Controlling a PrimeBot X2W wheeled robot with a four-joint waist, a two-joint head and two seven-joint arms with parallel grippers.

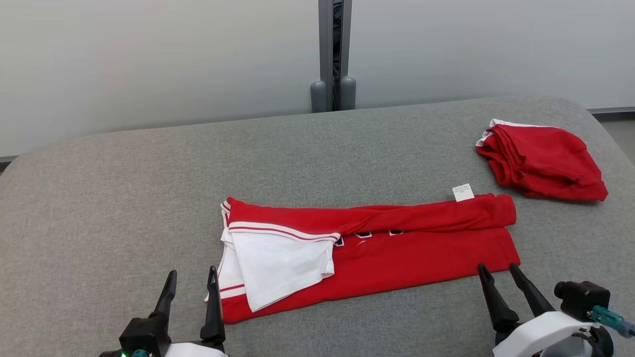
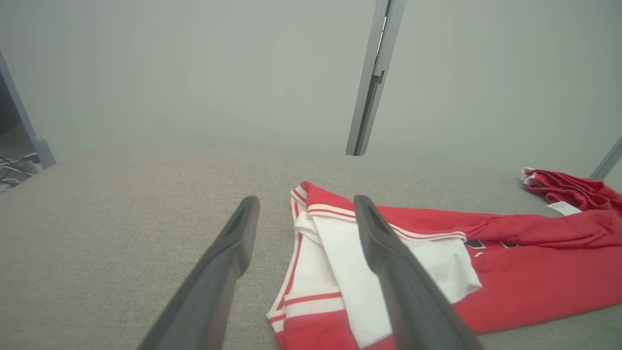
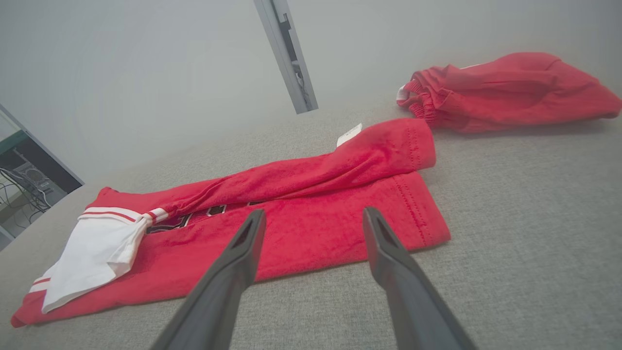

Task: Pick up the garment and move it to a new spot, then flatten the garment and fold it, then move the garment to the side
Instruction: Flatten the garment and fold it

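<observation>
Both grippers are spread wide open and holding nothing. The left gripper is at the lower left of the head view, tips right by the white-sleeve end of the garment, and the right gripper is at the lower right, near the red hem corner. The garment lies folded in a long strip mid-frame on the grey padded surface, white tag sticking out. A second red bundle sits well apart, upper right

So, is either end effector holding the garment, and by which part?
Nothing is held: left end effector and right end effector stand open near the garment.
</observation>
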